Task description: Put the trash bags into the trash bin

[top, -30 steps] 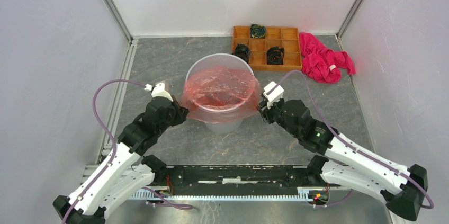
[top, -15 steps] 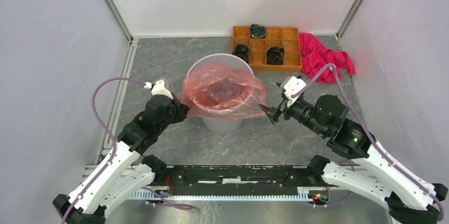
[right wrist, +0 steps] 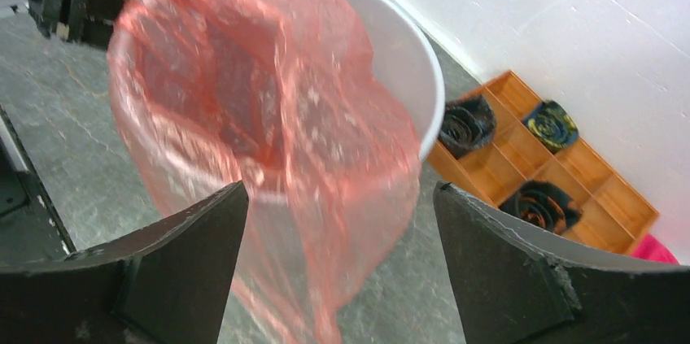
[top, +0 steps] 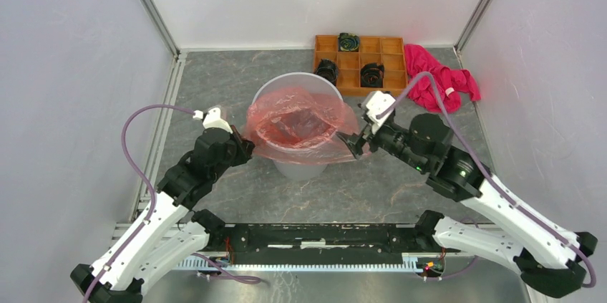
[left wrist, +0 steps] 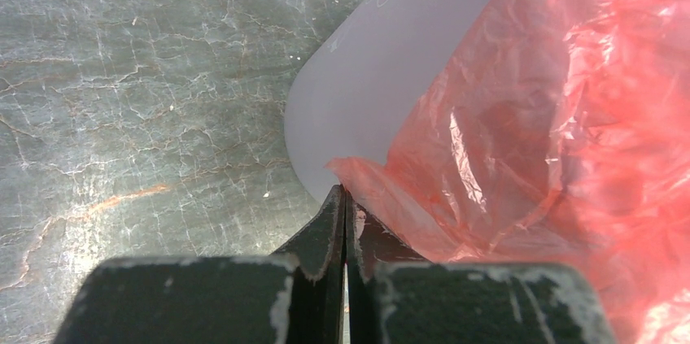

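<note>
Two robot arms flank a grey trash bin at the middle of a marbled grey table, with a red-orange trash bag spread across the bin's mouth.

The left gripper is clamped tight on the bag's near-left corner. In the left wrist view its two black fingers meet with no gap between them, and the crinkled film is pinched at their tips, just beside the bin's pale wall.

The right gripper sits at the bag's right side with its jaws spread wide. In the right wrist view the dark fingers stand far apart at either edge of the frame, and a loose fold of the bag hangs in front of the gap between them. It grips nothing. Whether the film brushes a finger cannot be made out.

The bag sags into the bin's opening. Its near skirt spills over the front rim and down the outside wall, while the far rim shows bare.

Behind the bin, at the back of the table, an orange-brown compartment tray holds three dark rolls. A magenta cloth lies crumpled just beside the tray's right end.
</note>
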Controlling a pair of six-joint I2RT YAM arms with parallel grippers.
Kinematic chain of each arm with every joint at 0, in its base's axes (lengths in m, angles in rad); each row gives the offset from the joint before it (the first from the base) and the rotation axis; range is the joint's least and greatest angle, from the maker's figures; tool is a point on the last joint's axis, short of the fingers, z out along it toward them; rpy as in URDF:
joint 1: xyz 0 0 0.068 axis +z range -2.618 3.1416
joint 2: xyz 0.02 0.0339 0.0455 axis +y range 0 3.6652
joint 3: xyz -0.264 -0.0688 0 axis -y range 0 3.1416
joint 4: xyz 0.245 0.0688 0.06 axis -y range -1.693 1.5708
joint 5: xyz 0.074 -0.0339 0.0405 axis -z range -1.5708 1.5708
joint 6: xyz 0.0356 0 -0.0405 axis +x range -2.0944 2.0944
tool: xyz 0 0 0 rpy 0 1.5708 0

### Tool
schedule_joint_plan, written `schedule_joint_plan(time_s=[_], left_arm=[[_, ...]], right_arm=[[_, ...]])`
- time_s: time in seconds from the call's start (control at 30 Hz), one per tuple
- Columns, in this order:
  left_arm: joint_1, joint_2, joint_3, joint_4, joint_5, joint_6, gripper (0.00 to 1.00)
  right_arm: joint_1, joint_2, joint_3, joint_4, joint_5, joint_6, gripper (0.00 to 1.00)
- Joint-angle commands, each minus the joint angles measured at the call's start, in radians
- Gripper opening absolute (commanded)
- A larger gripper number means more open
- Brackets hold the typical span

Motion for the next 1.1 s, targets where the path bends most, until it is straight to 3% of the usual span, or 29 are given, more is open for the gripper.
schedule_joint_plan(time_s=[0.0, 0.23, 0.3, 0.4, 0.47, 0.53, 0.7, 0.8, 0.93, 1.07], left_arm=[[0.003, -0.002, 0.041, 0.015, -0.007, 0.019, 0.02], [0.004, -0.007, 0.04, 0.003, -0.011, 0.023, 0.02], [0.004, -0.005, 0.046, 0.002, -0.014, 0.025, 0.02], [0.004, 0.003, 0.059, 0.0, -0.011, 0.025, 0.02], [0.004, 0.006, 0.074, -0.022, -0.008, 0.021, 0.09], [0.004, -0.007, 0.09, -0.064, -0.011, 0.01, 0.19], [0.004, -0.116, 0.168, -0.179, -0.018, -0.01, 0.63], [0.004, -0.166, 0.239, -0.205, -0.016, 0.01, 0.81], [0.004, -0.145, 0.327, -0.149, 0.059, 0.139, 0.98], [0.003, 0.005, 0.449, -0.139, 0.135, 0.326, 1.0]], right_arm=[[-0.002, 0.134, 0.074, 0.149, -0.044, 0.015, 0.89], [-0.001, 0.244, 0.104, 0.215, 0.086, 0.009, 0.68], [-0.002, 0.244, 0.088, 0.255, 0.121, 0.034, 0.55], [-0.002, 0.242, 0.076, 0.291, 0.164, 0.062, 0.24], [-0.003, 0.24, 0.078, 0.303, 0.185, 0.081, 0.09], [-0.001, 0.243, 0.088, 0.307, 0.182, 0.089, 0.01], [-0.002, 0.275, 0.119, 0.279, 0.19, 0.09, 0.01], [-0.003, 0.274, 0.118, 0.286, 0.191, 0.09, 0.01], [-0.002, 0.278, 0.13, 0.288, 0.179, 0.094, 0.01], [-0.002, 0.293, 0.152, 0.277, 0.17, 0.1, 0.01]])
